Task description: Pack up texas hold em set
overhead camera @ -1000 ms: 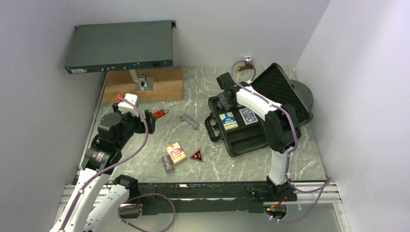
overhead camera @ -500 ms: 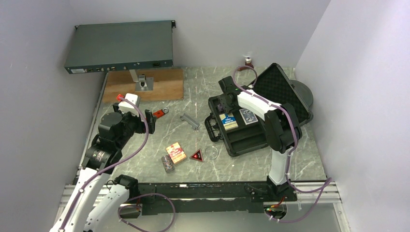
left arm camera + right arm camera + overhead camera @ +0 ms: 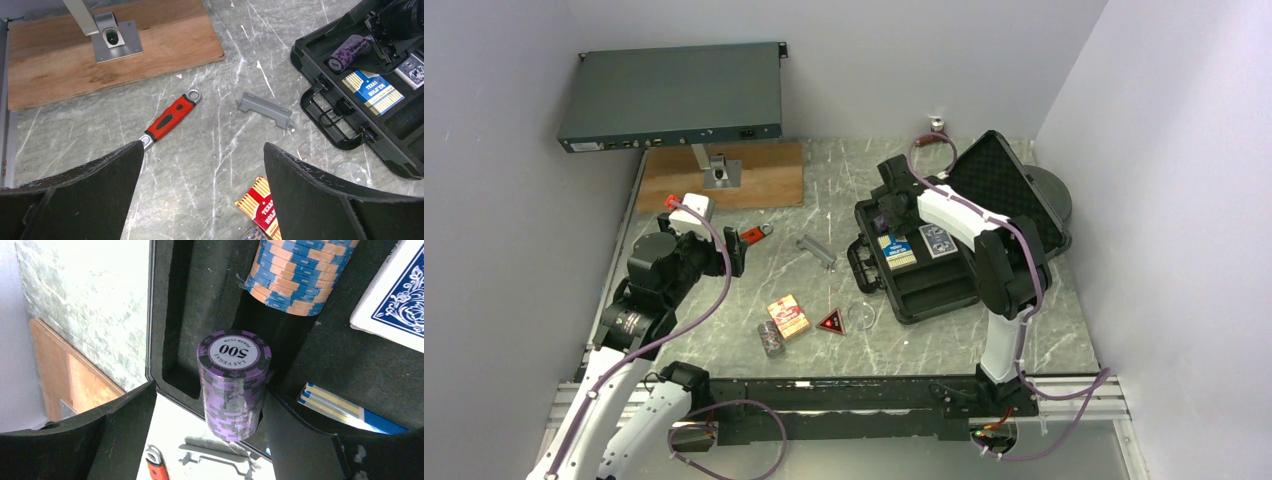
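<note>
A purple chip stack (image 3: 232, 385) is being laid in a groove at the far left corner of the black case (image 3: 929, 288), next to the orange and blue chips (image 3: 300, 275). The right pincer (image 3: 890, 208) is being held around it with its fingers spread. A gap is showing on one side, though the other finger may be touching.

To do this well, the pincer should be lifted straight up, so the stack is not dragged out.

The stack is lying on its side. Its long way is running along the groove, and its printed end is pointing to the case's left edge.

The left pincer (image 3: 202, 147) is being held wide apart over the desk (image 3: 75, 135), pinching nothing.
</note>
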Robot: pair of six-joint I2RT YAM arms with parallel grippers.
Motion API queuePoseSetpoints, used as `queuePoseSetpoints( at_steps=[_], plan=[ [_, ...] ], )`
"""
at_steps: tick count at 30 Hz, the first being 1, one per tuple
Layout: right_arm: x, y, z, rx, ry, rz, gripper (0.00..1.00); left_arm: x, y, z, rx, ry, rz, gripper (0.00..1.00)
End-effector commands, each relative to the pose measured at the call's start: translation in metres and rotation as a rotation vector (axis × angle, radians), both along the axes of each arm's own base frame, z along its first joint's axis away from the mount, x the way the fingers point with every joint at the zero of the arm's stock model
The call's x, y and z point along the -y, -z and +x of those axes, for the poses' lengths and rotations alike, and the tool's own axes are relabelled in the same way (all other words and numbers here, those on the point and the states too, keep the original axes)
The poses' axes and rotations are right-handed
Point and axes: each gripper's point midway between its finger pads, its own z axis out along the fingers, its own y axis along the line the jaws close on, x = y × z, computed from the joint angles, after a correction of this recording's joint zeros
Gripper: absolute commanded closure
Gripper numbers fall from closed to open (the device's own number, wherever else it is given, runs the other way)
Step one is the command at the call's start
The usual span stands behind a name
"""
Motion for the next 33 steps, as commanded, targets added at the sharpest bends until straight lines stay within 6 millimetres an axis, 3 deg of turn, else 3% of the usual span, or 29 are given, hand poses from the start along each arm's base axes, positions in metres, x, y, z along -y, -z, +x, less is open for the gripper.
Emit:
queuePoseSetpoints(
  at_steps=[1,5,10,14,20,25,27,33],
  plan=[
    [0.009,-0.050,0.003,0.097,0.002,-0.015,0.18,-0.001,-0.002,0.002,0.012,-0.003,0.006,0.04],
    [0.013,-0.062,-0.006,0.120,0.006,-0.021,0.12,0.000,-0.002,0.002,0.009,0.002,0.006,0.04],
    [0.019,-0.074,-0.012,0.151,0.000,-0.032,0.12,-0.001,-0.002,0.002,0.013,-0.005,0.007,0.04],
    [0.025,-0.093,-0.004,0.234,-0.026,-0.073,0.16,-0.003,-0.001,0.002,0.009,-0.013,0.012,0.04],
    [-0.003,-0.114,0.009,0.440,-0.287,-0.089,0.28,-0.004,0.000,0.003,0.005,-0.021,0.017,0.05],
    [-0.028,-0.105,0.005,0.515,-0.525,-0.116,0.47,-0.006,0.001,0.003,0.006,-0.028,0.021,0.04],
    [-0.039,-0.099,-0.002,0.534,-0.662,-0.137,0.61,-0.006,0.002,0.003,0.002,-0.032,0.023,0.04],
    [-0.043,-0.072,-0.015,0.462,-0.890,-0.247,0.83,-0.005,0.003,0.004,-0.002,-0.028,0.024,0.05]
  ],
)
